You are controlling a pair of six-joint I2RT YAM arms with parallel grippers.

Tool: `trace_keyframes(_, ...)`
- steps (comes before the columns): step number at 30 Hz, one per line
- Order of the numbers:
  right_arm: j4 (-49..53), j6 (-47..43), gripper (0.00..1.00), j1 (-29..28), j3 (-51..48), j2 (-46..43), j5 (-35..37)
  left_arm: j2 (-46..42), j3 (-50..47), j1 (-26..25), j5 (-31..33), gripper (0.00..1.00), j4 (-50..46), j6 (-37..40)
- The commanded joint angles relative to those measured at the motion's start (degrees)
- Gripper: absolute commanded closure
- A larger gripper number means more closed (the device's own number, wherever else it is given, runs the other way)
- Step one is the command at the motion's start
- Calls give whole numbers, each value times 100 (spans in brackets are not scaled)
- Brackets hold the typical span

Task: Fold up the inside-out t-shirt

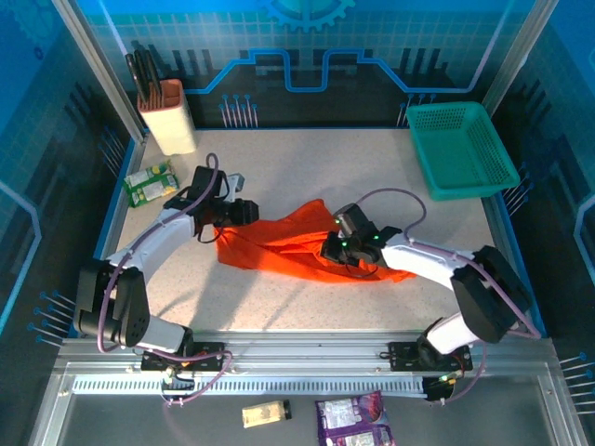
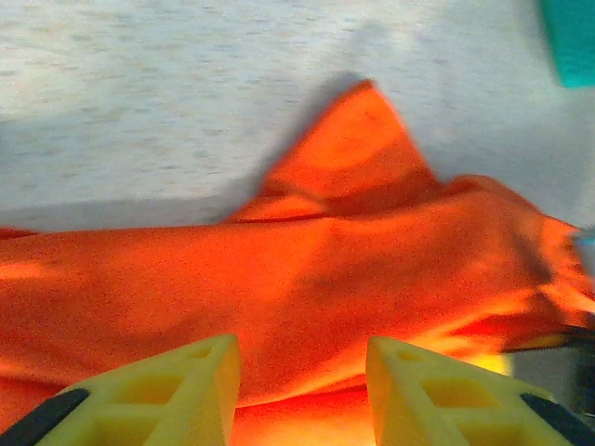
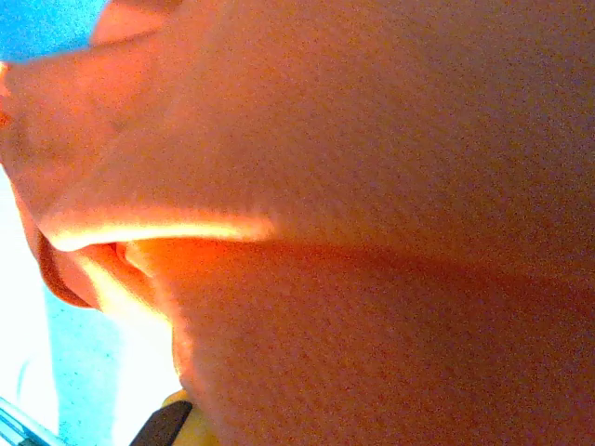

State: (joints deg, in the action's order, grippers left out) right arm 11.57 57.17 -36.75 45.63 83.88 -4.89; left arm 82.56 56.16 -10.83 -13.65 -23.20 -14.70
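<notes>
The inside-out t-shirt (image 1: 288, 246) lies bunched in a long orange-red heap across the middle of the table. My left gripper (image 1: 246, 212) is at the heap's left end. In the left wrist view it (image 2: 302, 348) is open, its yellow fingers (image 2: 186, 381) spread over the fabric (image 2: 307, 260), with cloth showing in the gap. My right gripper (image 1: 332, 249) sits low on the shirt's middle-right part. Orange cloth (image 3: 372, 232) drapes right against the right wrist camera; one finger (image 3: 172, 423) peeks out at the bottom left, and the jaws are hidden.
A teal mesh basket (image 1: 462, 149) stands at the back right of the table. A beige holder with dark tools (image 1: 167, 116) stands at the back left, green packets (image 1: 151, 181) lying beside it. Snack packets (image 1: 351, 409) lie in front of the rail.
</notes>
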Motion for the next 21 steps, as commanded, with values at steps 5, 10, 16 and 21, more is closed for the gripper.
trace_keyframes(5, 736, -279, 100, 428, -316, -843, 195, 587, 114, 292, 2041, 72, -1161, 518)
trace_keyframes(10, 824, -360, 100, 596, -367, -1073, 164, 1162, 338, 382, 1449, 70, -933, 376)
trace_keyframes(16, 899, -434, 100, 636, -287, -1136, 88, 1489, 552, 372, 1082, 69, -347, 393)
trace_keyframes(21, 958, -433, 100, 643, -283, -1203, 100, 1811, 875, 372, 959, 70, -354, 512)
